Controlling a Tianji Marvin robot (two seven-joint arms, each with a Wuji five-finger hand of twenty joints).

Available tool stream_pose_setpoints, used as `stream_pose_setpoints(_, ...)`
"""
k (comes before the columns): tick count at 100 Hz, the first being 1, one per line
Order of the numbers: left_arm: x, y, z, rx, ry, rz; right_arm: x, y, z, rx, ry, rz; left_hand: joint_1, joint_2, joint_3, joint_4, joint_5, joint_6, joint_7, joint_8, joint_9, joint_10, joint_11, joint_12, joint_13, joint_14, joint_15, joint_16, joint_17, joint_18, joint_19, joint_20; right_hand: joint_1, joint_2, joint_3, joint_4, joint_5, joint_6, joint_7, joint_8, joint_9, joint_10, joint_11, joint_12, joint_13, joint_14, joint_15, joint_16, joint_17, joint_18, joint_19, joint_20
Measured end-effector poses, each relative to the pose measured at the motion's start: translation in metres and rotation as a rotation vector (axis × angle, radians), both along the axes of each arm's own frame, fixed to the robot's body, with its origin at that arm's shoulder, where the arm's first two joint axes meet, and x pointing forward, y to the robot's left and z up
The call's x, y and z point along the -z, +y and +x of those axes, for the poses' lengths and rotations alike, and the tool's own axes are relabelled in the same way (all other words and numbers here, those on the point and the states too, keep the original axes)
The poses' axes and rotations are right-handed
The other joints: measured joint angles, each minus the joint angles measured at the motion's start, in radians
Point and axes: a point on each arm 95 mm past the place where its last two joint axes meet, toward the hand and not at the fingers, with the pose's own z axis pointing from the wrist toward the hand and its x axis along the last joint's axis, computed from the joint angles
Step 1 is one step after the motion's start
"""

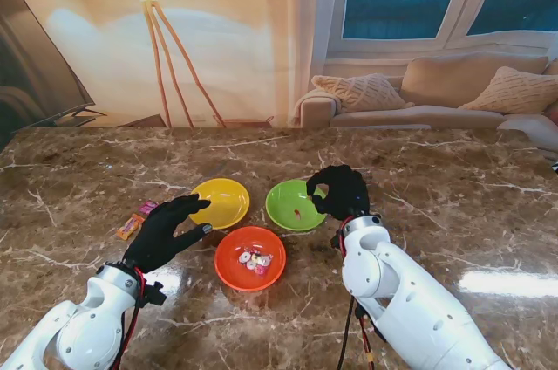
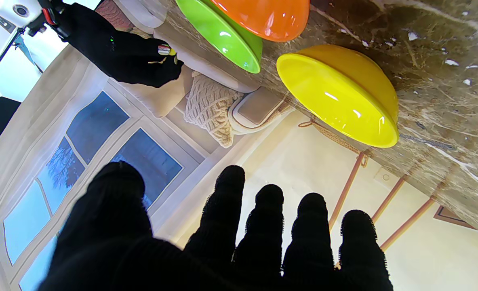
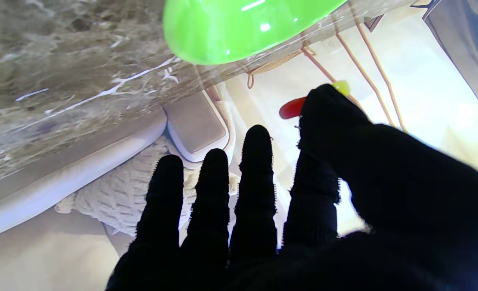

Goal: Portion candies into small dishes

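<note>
Three small dishes sit mid-table: a yellow dish [image 1: 220, 202], a green dish [image 1: 295, 204] and, nearer to me, an orange dish [image 1: 250, 257] holding several wrapped candies [image 1: 254, 259]. My right hand [image 1: 340, 191] hovers over the green dish's right rim. Its thumb and forefinger pinch a red-and-yellow candy [image 3: 293, 108], also visible as a candy [image 2: 164, 49] in the left wrist view. A small red speck [image 1: 299, 210] lies in the green dish. My left hand [image 1: 166, 230] is open with fingers spread, just left of the yellow dish [image 2: 340, 101].
Two loose wrapped candies [image 1: 135, 222] lie on the marble table [image 1: 453, 204] left of my left hand. A sofa with cushions and a floor lamp stand beyond the table's far edge.
</note>
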Motion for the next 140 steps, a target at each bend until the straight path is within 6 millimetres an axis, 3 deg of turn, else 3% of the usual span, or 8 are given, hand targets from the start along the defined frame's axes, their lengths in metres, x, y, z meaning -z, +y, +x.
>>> stream_pose_setpoints(11, 0.000, 0.000, 0.000, -0.001, 0.001, 0.000, 0.002, 0.006, 0.001, -0.017, 0.015, -0.006, 0.000, 0.000, 0.000, 0.000, 0.000, 0.000, 0.000, 0.000, 0.000, 0.000, 0.000, 0.000, 0.000, 0.000, 0.000, 0.000, 0.000, 0.000, 0.000, 0.000, 0.000, 0.000, -0.011, 0.003, 0.005, 0.028, 0.023, -0.107, -0.014, 0.012, -0.040, -0.043, 0.000, 0.000, -0.002, 0.000, 0.000, 0.001, 0.000, 0.000)
stream_pose_setpoints(22, 0.000, 0.001, 0.000, -0.001, 0.000, 0.000, 0.004, 0.009, 0.002, -0.036, 0.052, -0.012, 0.000, 0.000, 0.000, 0.000, 0.000, 0.000, 0.000, 0.000, 0.000, 0.000, 0.000, 0.000, 0.000, 0.000, 0.000, 0.000, 0.000, 0.000, 0.000, 0.000, 0.001, -0.016, -0.012, 0.006, -0.072, 0.141, 0.022, -0.269, -0.052, 0.026, -0.073, -0.074, 0.000, 0.002, -0.017, 0.000, -0.010, 0.003, 0.000, 0.000)
stream_pose_setpoints(40, 0.000, 0.001, 0.000, -0.002, 0.001, 0.000, 0.005, 0.008, 0.002, -0.036, 0.058, -0.006, 0.000, 0.000, 0.000, 0.000, 0.000, 0.000, 0.000, 0.000, 0.000, 0.000, 0.000, 0.000, 0.000, 0.000, 0.000, 0.000, 0.000, 0.000, 0.000, 0.000, -0.030, 0.000, -0.018, 0.009, -0.107, 0.203, -0.109, -0.263, -0.090, 0.037, -0.079, -0.075, -0.013, 0.003, -0.039, 0.000, -0.021, 0.004, -0.012, 0.000)
stream_pose_setpoints(59, 0.000, 0.001, 0.000, -0.001, 0.001, 0.000, 0.000, 0.004, -0.002, -0.034, 0.037, -0.003, 0.000, 0.000, 0.000, 0.000, 0.000, 0.000, 0.000, 0.000, 0.000, 0.000, 0.000, 0.000, 0.000, 0.000, 0.000, 0.000, 0.001, 0.000, -0.002, 0.000, -0.078, 0.042, -0.024, 0.083, -0.137, 0.204, -0.177, -0.213, -0.101, 0.039, -0.092, -0.092, -0.013, 0.004, -0.039, 0.000, -0.022, 0.012, -0.023, 0.000)
stream_pose_setpoints(67, 0.000, 0.000, 0.000, -0.001, 0.001, 0.000, -0.007, 0.000, -0.008, -0.038, 0.016, -0.009, 0.000, 0.000, 0.000, 0.000, 0.000, 0.000, 0.000, 0.000, 0.000, 0.000, 0.000, 0.000, 0.000, 0.000, 0.000, 0.000, 0.002, 0.000, -0.002, 0.000, -0.093, 0.060, -0.034, 0.140, -0.152, 0.214, -0.238, -0.186, -0.101, 0.051, -0.135, -0.139, -0.013, 0.004, -0.056, 0.000, -0.022, 0.014, -0.038, 0.000)
stream_pose_setpoints(75, 0.000, 0.000, 0.000, -0.001, 0.002, 0.001, -0.014, -0.004, -0.015, -0.046, -0.004, -0.018, 0.000, 0.000, 0.000, 0.000, 0.000, 0.000, 0.000, 0.000, 0.000, 0.000, 0.000, 0.000, 0.000, 0.000, 0.000, 0.000, 0.002, 0.000, -0.002, 0.000, -0.119, 0.079, -0.045, 0.151, -0.167, 0.228, -0.279, -0.176, -0.099, 0.061, -0.198, -0.221, 0.012, 0.011, -0.130, -0.040, -0.021, 0.026, -0.064, -0.013)
stream_pose_setpoints(103, 0.001, -0.004, 0.001, 0.013, 0.008, -0.001, -0.023, -0.029, -0.039, -0.041, -0.029, -0.035, 0.000, 0.000, 0.000, 0.000, 0.000, 0.000, 0.000, 0.000, 0.000, 0.000, 0.000, 0.000, 0.000, 0.000, 0.000, 0.000, 0.004, 0.000, -0.002, 0.000, -0.176, 0.109, -0.108, 0.151, -0.203, 0.301, -0.425, -0.269, -0.014, 0.077, -0.397, -0.444, 0.146, 0.036, -0.498, -0.303, 0.013, 0.038, -0.205, -0.128)
stream_pose_setpoints(140, 0.003, -0.012, 0.006, 0.029, 0.021, 0.000, -0.013, -0.042, -0.066, -0.040, -0.028, -0.041, 0.000, 0.000, 0.000, 0.000, 0.000, 0.000, 0.000, 0.000, 0.000, 0.000, 0.000, 0.000, 0.000, 0.000, 0.000, 0.000, 0.009, 0.000, -0.002, 0.000, -0.209, 0.130, -0.161, 0.151, -0.239, 0.309, -0.463, -0.344, -0.014, 0.085, -0.485, -0.532, 0.167, 0.053, -0.595, -0.369, 0.031, 0.038, -0.243, -0.186)
